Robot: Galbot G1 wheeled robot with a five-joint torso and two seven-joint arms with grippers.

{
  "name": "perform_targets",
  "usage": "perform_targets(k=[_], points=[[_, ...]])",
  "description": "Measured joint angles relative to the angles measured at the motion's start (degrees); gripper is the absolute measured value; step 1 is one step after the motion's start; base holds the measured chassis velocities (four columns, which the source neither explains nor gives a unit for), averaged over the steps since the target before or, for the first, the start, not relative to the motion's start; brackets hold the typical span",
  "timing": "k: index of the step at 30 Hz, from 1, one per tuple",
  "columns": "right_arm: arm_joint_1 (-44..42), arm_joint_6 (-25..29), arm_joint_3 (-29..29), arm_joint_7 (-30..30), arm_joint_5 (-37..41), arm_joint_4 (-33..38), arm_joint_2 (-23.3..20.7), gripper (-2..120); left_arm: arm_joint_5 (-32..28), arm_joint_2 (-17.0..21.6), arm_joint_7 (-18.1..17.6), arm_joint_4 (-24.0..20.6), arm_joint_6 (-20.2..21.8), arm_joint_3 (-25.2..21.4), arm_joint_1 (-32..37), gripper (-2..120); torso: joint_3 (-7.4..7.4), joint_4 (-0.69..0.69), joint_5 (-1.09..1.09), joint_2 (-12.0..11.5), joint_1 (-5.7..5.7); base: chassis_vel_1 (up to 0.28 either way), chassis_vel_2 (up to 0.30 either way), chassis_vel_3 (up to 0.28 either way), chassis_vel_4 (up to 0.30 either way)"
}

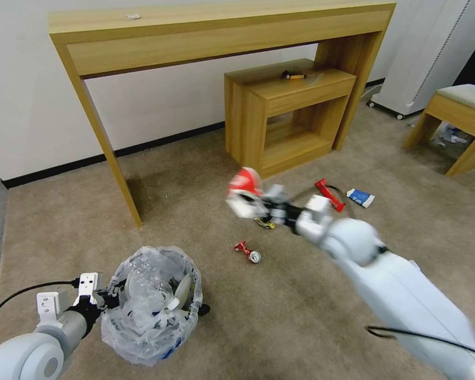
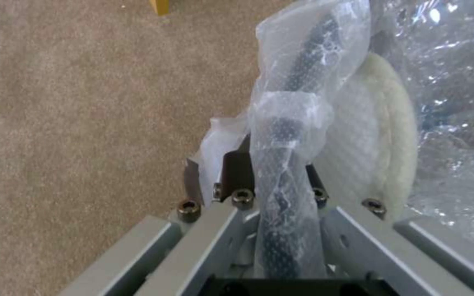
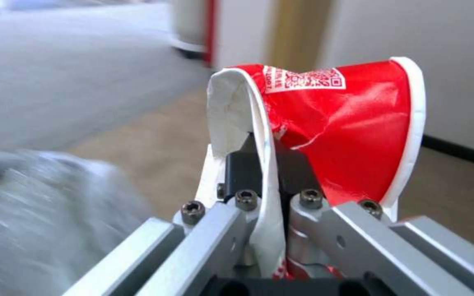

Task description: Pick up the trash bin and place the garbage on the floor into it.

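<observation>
Head view: I'm carrying the red-white cup [image 1: 244, 184] pinched by its soft, crushable rim in my right gripper [image 1: 250, 203], one o'clock from the trash bin [image 1: 152, 303], which my left gripper [image 1: 112, 300] is clamping.

The left claw [image 2: 273, 181] rises from the bottom centre of the frame, its dark pads pinched on the bag-wrapped black rim of the trash bin [image 2: 303, 65], which runs up toward the top centre. Crinkly plastic fills the right side, with a white slipper [image 2: 382, 135] behind it. Beige carpet floor [image 2: 83, 123] covers the left.
</observation>
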Motion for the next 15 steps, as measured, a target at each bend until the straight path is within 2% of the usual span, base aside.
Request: perform_targets(k=[2,3,5,7,15], points=[[1.0,-0.2,-1.6,0.3,0.5,-0.3,0.7,0,-0.1,0.0,-0.2,0.0,0.0,0.0,0.0,0,0.0,-0.02,0.0,0.0,0.0,0.0,0.0,0.0,0.0],[3.0,-0.9,-5.8,1.2,2.0,-0.7,3.1,0,-0.5,0.1,-0.7,-0.1,0.0,0.0,0.0,0,0.0,-0.03,-0.01,0.0,0.0,0.0,0.0,0.0,0.0],[3.5,-1.3,-7.2,1.5,2.5,-0.8,4.0,0,-0.7,0.1,-0.8,-0.2,0.0,0.0,0.0,0,-0.01,-0.03,0.0,0.0,0.0,0.0,0.0,0.0,0.0],[4.7,-2.4,-12.8,3.7,4.9,-0.8,7.6,0,-1.2,0.2,-1.3,-0.1,0.0,0.0,-0.2,0,-0.01,-0.04,0.0,0.0,0.0,0.0,0.0,0.0,0.0],[4.4,-3.8,-21.3,6.8,7.6,-1.1,13.3,0,-1.3,0.4,-1.7,0.9,0.0,0.7,-0.7,0,-0.01,-0.04,0.0,0.0,-0.01,0.0,0.0,0.0,0.0]])
